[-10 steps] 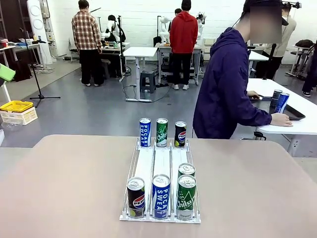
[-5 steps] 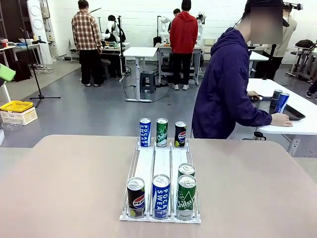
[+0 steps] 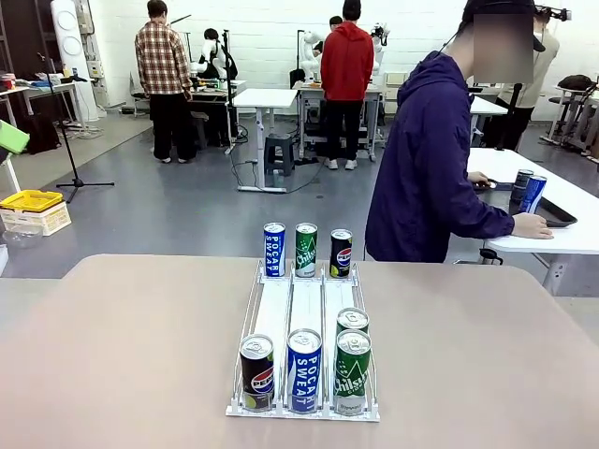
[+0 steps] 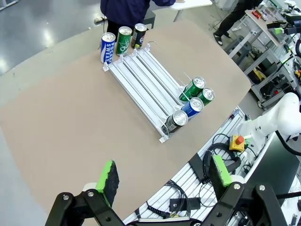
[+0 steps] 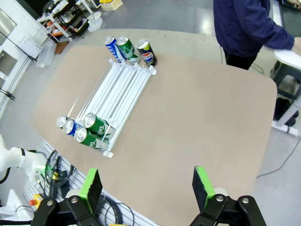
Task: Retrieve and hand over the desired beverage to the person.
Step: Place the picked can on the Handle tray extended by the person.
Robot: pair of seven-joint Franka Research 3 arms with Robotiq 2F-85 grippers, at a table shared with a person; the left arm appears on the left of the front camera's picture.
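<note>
Table [image 3: 122, 355] holds rack [image 3: 305, 304]; both hands [image 4: 162, 176] [image 5: 146, 186] hover apart.

robotics lab: workbenches [image 3: 265, 97], robot arms

glossy metal cans [image 3: 304, 369], matt tabletop [image 3: 122, 355], white plastic rack [image 3: 305, 304]

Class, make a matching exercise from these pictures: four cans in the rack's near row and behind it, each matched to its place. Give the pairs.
Things:
1. Pepsi can
2. Pocari can
3. front Chilsung can
4. second Chilsung can

Places:
A. near row, middle lane
B. right lane, behind the front can
C. near row, left lane
D. near row, right lane

Pairs: 1-C, 2-A, 3-D, 4-B
</note>
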